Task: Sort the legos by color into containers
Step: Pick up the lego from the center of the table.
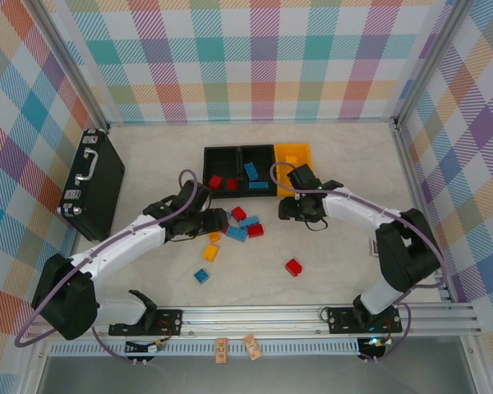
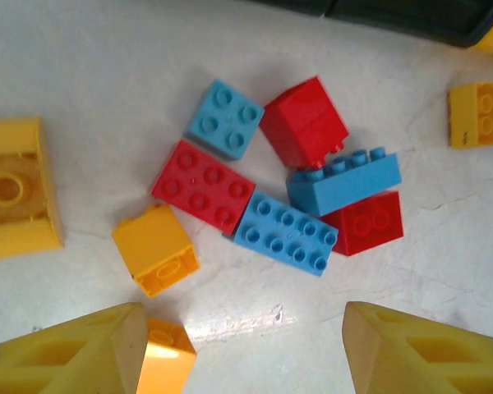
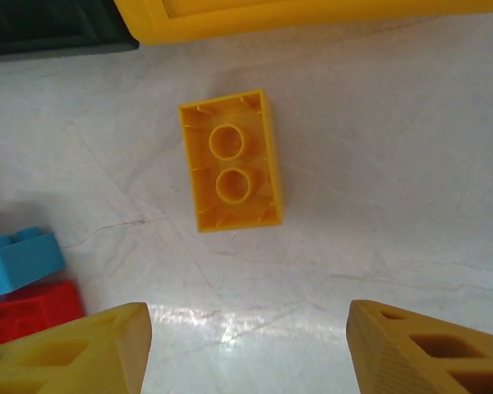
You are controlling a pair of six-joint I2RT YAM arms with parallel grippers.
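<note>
The left gripper (image 2: 242, 318) was held with its jaws well apart and nothing gripped, poised above a huddle of legos. A long blue brick (image 2: 286, 234) lay just ahead, touched on one side by a red brick (image 2: 204, 185), and a small orange brick (image 2: 166, 355) lay just beside the inner edge of one finger. The right gripper (image 3: 248, 318) was spread about as wide and was also empty. An upturned yellow brick (image 3: 230, 160) lay alone on the table (image 3: 394, 205) ahead of it, near the wall of the yellow-orange bin (image 3: 312, 12).

From above, red pieces were seen in the left black bin (image 1: 222, 149) and blue ones in the middle black bin (image 1: 259, 148), with loose bricks scattered in front.

The step in hand was judged to be the approach to a pick on both sides. For the right, a descent astride the yellow brick's narrow width would be called for, then a short carry to the bin. For the left, one brick would have to be singled out from its touching neighbours.
</note>
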